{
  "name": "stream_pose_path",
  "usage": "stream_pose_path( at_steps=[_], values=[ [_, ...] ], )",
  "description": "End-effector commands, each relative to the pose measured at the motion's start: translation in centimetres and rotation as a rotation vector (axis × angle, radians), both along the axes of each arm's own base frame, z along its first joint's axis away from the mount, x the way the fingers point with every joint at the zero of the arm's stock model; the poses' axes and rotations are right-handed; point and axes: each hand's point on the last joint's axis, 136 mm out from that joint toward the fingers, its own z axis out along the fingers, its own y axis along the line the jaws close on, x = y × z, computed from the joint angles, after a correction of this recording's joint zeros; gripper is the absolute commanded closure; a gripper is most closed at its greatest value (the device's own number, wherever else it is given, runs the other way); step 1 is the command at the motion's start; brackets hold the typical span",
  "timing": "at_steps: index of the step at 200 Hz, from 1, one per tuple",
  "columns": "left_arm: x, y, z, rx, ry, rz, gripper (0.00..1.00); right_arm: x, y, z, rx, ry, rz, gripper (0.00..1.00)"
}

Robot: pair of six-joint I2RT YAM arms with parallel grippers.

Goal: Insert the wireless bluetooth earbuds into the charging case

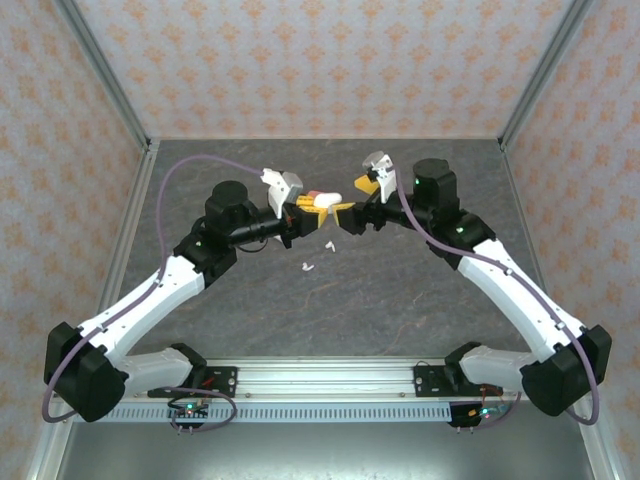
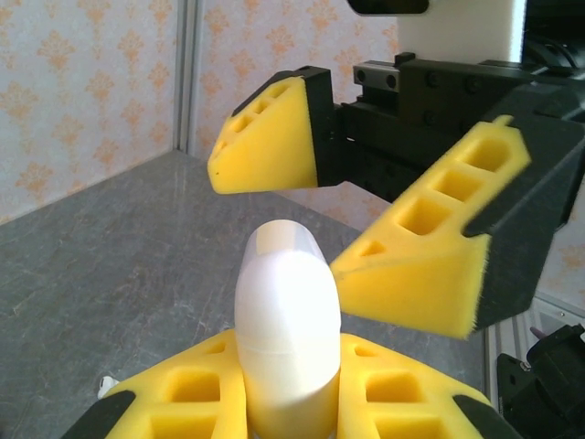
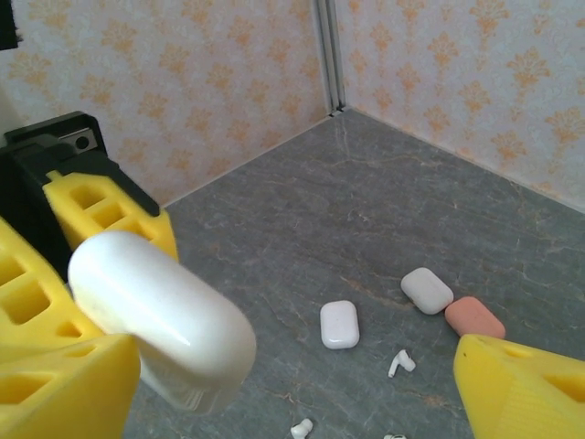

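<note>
Left pincer (image 1: 305,205) clamps charging case (image 2: 288,329), long axis toward the gaping right pincer (image 1: 352,196).

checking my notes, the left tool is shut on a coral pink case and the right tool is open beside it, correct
No: the case in the left tool is white, not coral pink, as the left wrist view shows. The right tool is indeed open beside it.

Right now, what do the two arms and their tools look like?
The left arm and right arm have white shells, black joints and a purple cable looping alongside each. The left tool and right tool carry wedge-shaped yellow fingers with square pockets, on black mounts. Small green lights dot the right arm.
</note>
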Motion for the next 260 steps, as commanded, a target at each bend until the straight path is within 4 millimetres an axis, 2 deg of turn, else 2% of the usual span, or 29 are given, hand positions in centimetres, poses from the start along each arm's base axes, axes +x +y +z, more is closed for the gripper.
stream_pose_path(
  at_steps=[1, 65, 102, 137, 162, 167, 193, 196, 229, 260],
  values=[
    [-1.5, -0.2, 1.5, -0.011, -0.07, -0.054, 0.97, 1.2, -0.3, 2.1, 0.031, -0.034, -0.052, 0.13],
    [-1.8, -0.4, 1.4, -0.009, -0.071, -0.07, 0.98, 2.9, -0.4, 2.0, 0.027, 0.025, -0.098, 0.15],
    [-1.5, -0.1, 1.0, 0.011, -0.068, -0.045, 0.98, 2.6, -0.8, 2.9, 0.058, 0.022, -0.09, 0.15],
    [-1.0, 0.7, 0.8, 0.024, -0.079, 0.012, 0.98, 2.8, -3.1, 4.9, 0.143, 0.006, -0.156, 0.15],
    [-1.2, 1.1, 1.0, 0.025, -0.091, 0.031, 0.98, 4.2, -4.8, 3.1, 0.146, 0.055, -0.262, 0.15],
    [-1.2, 1.2, 1.1, 0.026, -0.094, 0.035, 0.98, 3.8, -5.3, 3.6, 0.158, 0.045, -0.28, 0.16],
    [-1.7, 1.5, 1.6, 0.03, -0.11, 0.04, 0.98, 4.6, -5.9, 0.7, 0.135, 0.134, -0.349, 0.2],
    [-1.7, 1.6, 1.6, 0.03, -0.111, 0.04, 0.98, 5.1, -5.8, -0.3, 0.122, 0.162, -0.353, 0.2],
    [-2.8, 2.1, 2.9, 0.024, -0.138, 0.032, 0.98, 5.9, -4.7, -6.7, 0.037, 0.397, -0.35, 0.31],
    [-3.9, 2.8, 4.1, 0.016, -0.176, 0.032, 0.98, 4.8, -1.5, -12.7, -0.091, 0.549, -0.264, 0.37]
  ],
)
